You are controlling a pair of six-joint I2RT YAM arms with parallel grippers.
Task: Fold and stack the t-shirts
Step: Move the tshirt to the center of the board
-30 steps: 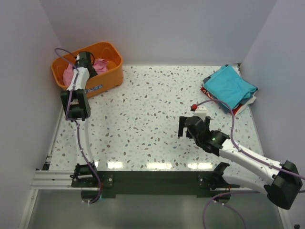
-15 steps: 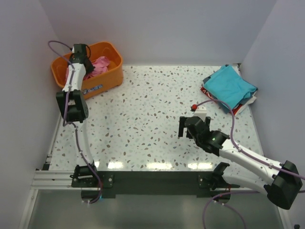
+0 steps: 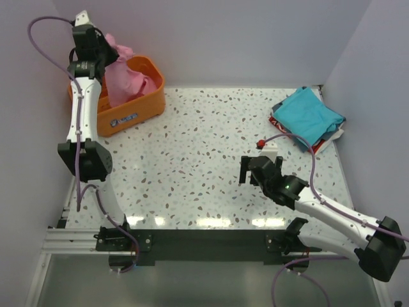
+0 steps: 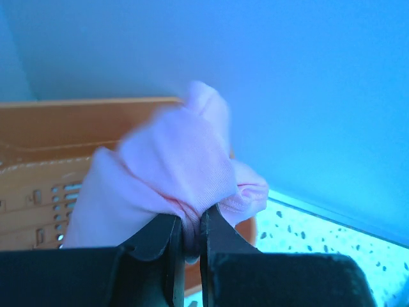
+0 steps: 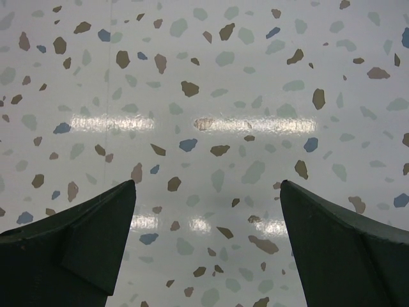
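Observation:
A pink t-shirt point(image 3: 121, 73) hangs from my left gripper point(image 3: 102, 41), which is raised high above the orange basket point(image 3: 131, 112) at the back left. In the left wrist view the two black fingers pinch a bunched fold of the pink t-shirt point(image 4: 172, 173), so the left gripper point(image 4: 190, 225) is shut on it. The lower cloth still trails into the basket. A stack of folded t-shirts point(image 3: 310, 116), teal on top with red and white beneath, lies at the back right. My right gripper point(image 3: 259, 171) hovers open over the bare speckled tabletop point(image 5: 204, 115), holding nothing.
The orange basket's wall point(image 4: 38, 173) fills the left of the left wrist view, right against the back wall. White side walls enclose the table on the left, right and rear. A small white block with a red tip point(image 3: 267, 144) is the right gripper's own wrist camera.
My left gripper shut on the pink t-shirt inside the basket, then rose high, pulling the cloth up out of it. The right arm stayed still.

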